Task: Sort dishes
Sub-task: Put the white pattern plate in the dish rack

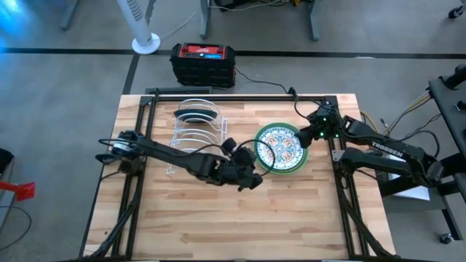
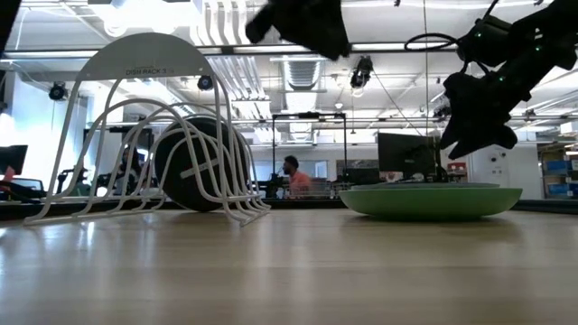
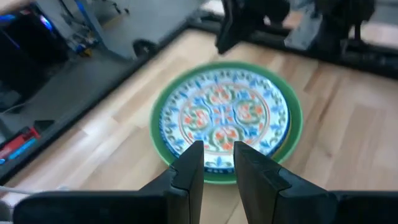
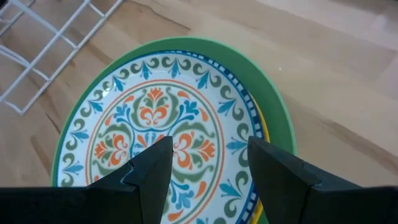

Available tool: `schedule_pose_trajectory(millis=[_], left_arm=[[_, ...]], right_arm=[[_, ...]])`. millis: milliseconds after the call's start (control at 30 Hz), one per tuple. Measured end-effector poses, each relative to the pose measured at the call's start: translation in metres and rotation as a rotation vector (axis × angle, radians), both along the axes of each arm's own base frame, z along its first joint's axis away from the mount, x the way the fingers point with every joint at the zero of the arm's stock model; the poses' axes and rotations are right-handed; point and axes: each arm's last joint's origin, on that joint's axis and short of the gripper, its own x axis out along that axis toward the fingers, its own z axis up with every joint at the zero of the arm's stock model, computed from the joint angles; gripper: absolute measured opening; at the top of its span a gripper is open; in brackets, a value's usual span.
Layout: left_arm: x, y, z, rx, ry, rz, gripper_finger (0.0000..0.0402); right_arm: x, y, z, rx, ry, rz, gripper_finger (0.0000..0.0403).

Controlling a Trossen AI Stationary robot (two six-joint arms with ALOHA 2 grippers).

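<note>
A stack of plates [image 1: 282,148] lies flat on the table right of centre. Its top plate [image 4: 155,124] is white with a blue, orange and green flower pattern. Below it show a blue-lined rim [image 4: 239,84], a yellow rim [image 4: 264,127] and a plain green bottom plate [image 2: 429,200]. A dark plate [image 1: 196,113] stands on edge in the white wire rack [image 1: 195,135]. My left gripper [image 1: 253,179] hovers above the stack's near left edge, fingers a little apart and empty. My right gripper [image 1: 309,135] hovers open above the stack's far right edge.
The rack stands left of the stack, with several free slots on its near side. Bare wooden table [image 1: 240,225] lies toward the near edge. A black box [image 1: 204,62] sits on the floor beyond the far edge. A person [image 2: 293,176] sits far off in the room.
</note>
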Motion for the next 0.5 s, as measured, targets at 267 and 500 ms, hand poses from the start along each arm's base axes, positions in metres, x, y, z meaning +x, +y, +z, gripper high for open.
schedule_pose_trajectory(millis=[267, 500], left_arm=[[0.022, 0.014, -0.033, -0.032, 0.028, -0.006, 0.0077], [0.033, 0.017, -0.051, -0.041, 0.054, -0.032, 0.0077]], right_arm=[[0.000, -0.001, -0.011, 0.000, 0.019, -0.025, 0.0199], [0.003, -0.005, -0.021, -0.022, 0.054, -0.059, 0.0199]])
